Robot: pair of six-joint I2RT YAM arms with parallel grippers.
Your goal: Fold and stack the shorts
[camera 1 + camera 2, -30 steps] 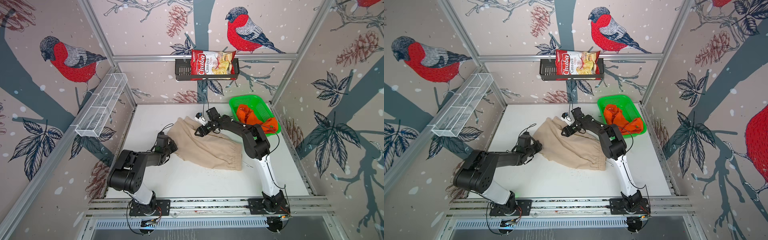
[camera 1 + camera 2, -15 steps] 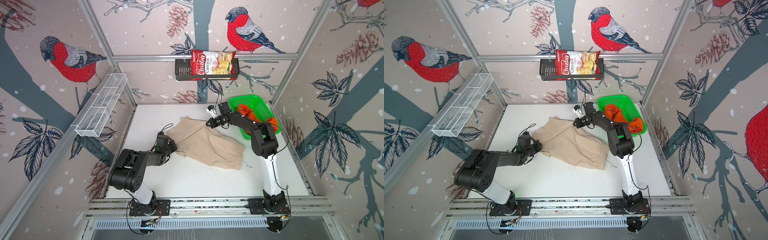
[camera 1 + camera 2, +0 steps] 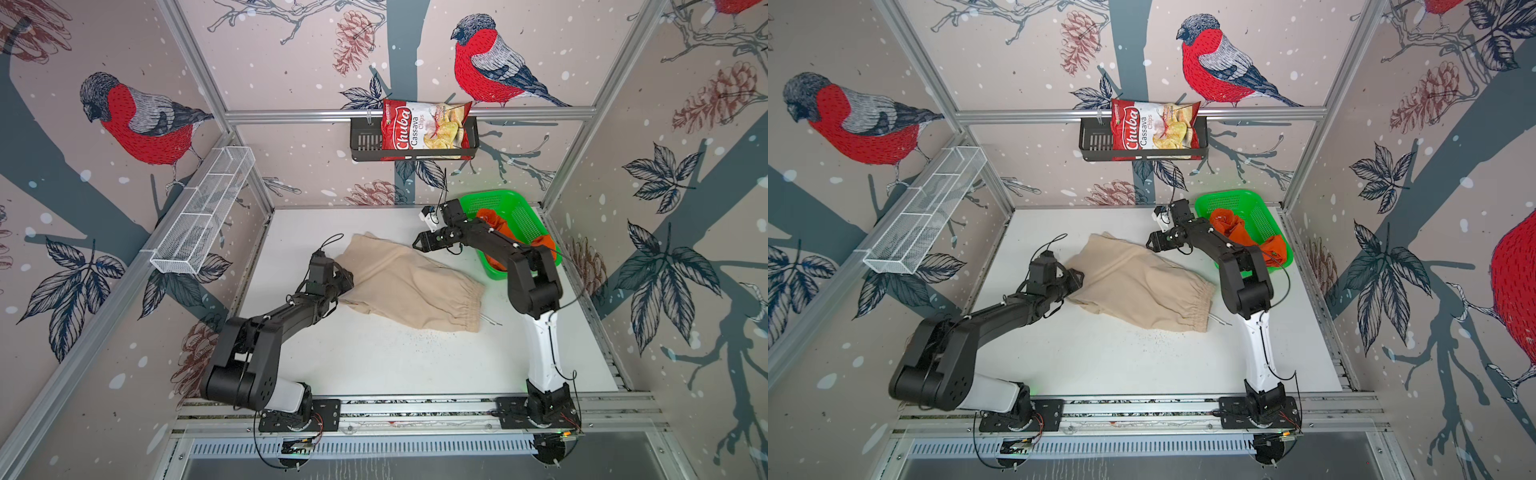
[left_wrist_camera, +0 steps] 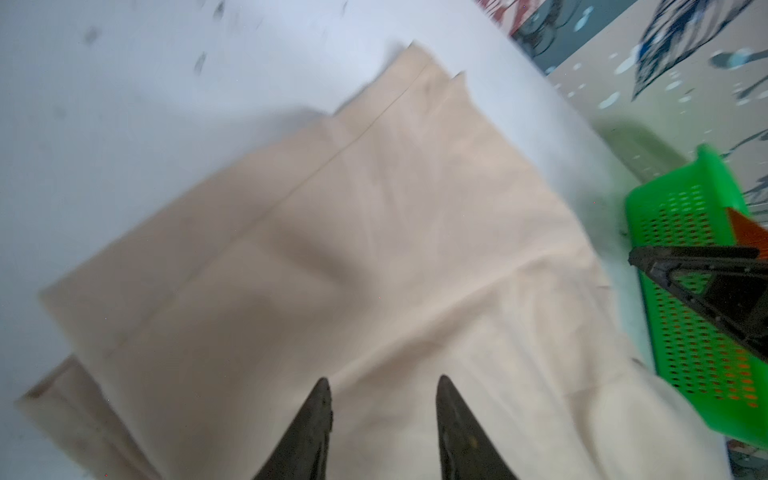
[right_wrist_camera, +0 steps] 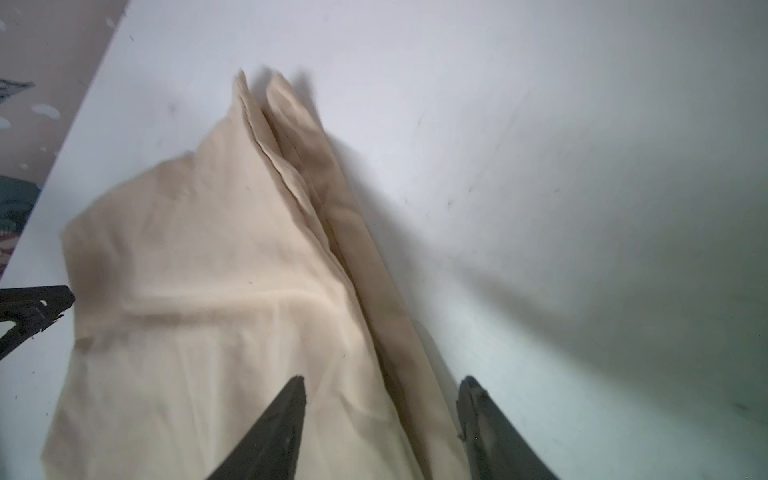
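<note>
Take the white tabletop [image 3: 374, 365] as your dial. The folded beige cloth shorts [image 3: 411, 286] lie flat across its centre, running from 10 o'clock to 4 o'clock, with the gathered waistband [image 3: 467, 307] at the 4 o'clock end and a thin white drawstring [image 3: 490, 321] poking out just past it. Your left gripper [image 3: 348, 277] sits at the 9 o'clock edge of those shorts; in the left wrist view its two dark fingers [image 4: 316, 419] stand a modest way apart above the beige cloth with nothing pinched between them. Your right gripper [image 3: 417, 244] hangs at the shorts' 12 o'clock edge, pointing toward 9 o'clock. In the right wrist view its fingers [image 5: 278, 424] are spread wider, one over the cloth and one over bare table beside the folded edge, and they hold nothing either. Whether either gripper touches the fabric, you cannot tell from these views. The bright orange cloth shorts [image 3: 1227, 226] lie crumpled in the green plastic mesh basket [image 3: 1264, 218] in the 1 o'clock corner, one end draped over the basket's 5 o'clock rim, well apart from the beige pair.
</note>
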